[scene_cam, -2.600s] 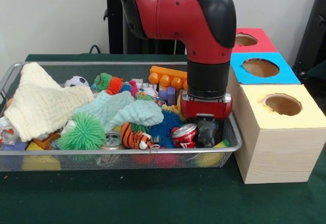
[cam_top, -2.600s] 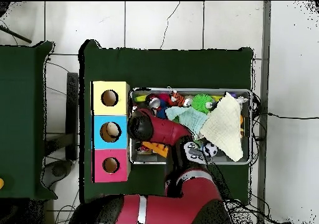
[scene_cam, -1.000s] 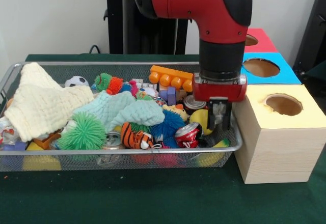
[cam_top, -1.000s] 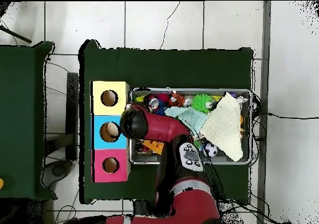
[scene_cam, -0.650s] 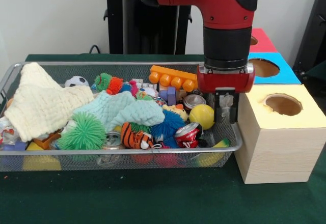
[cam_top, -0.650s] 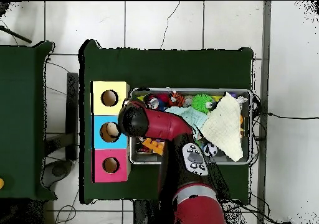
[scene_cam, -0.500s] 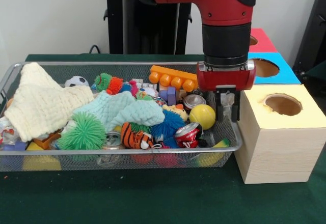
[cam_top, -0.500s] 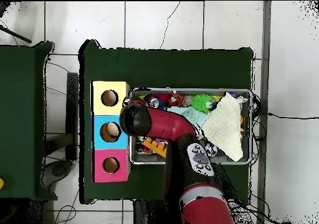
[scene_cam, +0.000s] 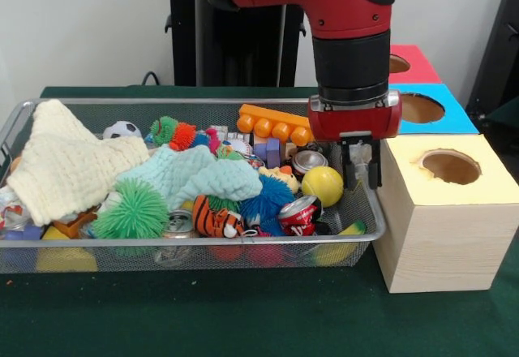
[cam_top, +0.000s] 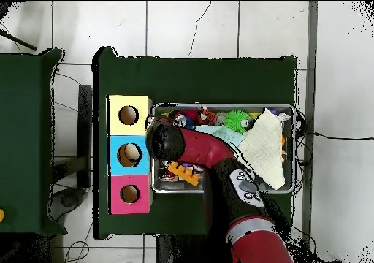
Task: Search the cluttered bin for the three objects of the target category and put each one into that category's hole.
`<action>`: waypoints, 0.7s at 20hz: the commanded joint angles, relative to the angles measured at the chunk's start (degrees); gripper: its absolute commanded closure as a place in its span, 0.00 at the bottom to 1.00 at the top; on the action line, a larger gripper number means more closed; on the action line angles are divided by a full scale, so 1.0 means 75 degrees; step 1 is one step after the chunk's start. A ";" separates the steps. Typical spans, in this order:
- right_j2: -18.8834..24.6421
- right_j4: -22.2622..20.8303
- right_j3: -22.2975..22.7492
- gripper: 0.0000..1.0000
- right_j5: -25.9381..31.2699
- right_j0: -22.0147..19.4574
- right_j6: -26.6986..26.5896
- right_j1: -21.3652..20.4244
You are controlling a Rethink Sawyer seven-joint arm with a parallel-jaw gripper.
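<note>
The gripper (scene_cam: 362, 174), right of centre, is seen closed on a clear plastic object; the yellow ball (scene_cam: 323, 185) beside it is judged light, smooth, best pinched across its middle.

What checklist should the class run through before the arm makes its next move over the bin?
1. Hand raised above the toys: ok.
2. Hand carrying an object: ok; a clear plastic object shows between its fingers.
3. Yellow ball beside the hand, uncovered: ok.
4. Red can near the front rim, uncovered: ok.
5. Yellow box's hole unblocked: ok.
6. Bin flat on the table: ok.
</note>
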 commanded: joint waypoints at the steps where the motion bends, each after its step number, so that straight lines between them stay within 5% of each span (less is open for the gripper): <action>1: 0.1193 -0.0161 0.0659 1.00 0.0600 -0.0733 0.0417 -0.0030; 14: 0.1394 -0.0169 0.0855 1.00 0.1534 -0.1084 0.0303 -0.0655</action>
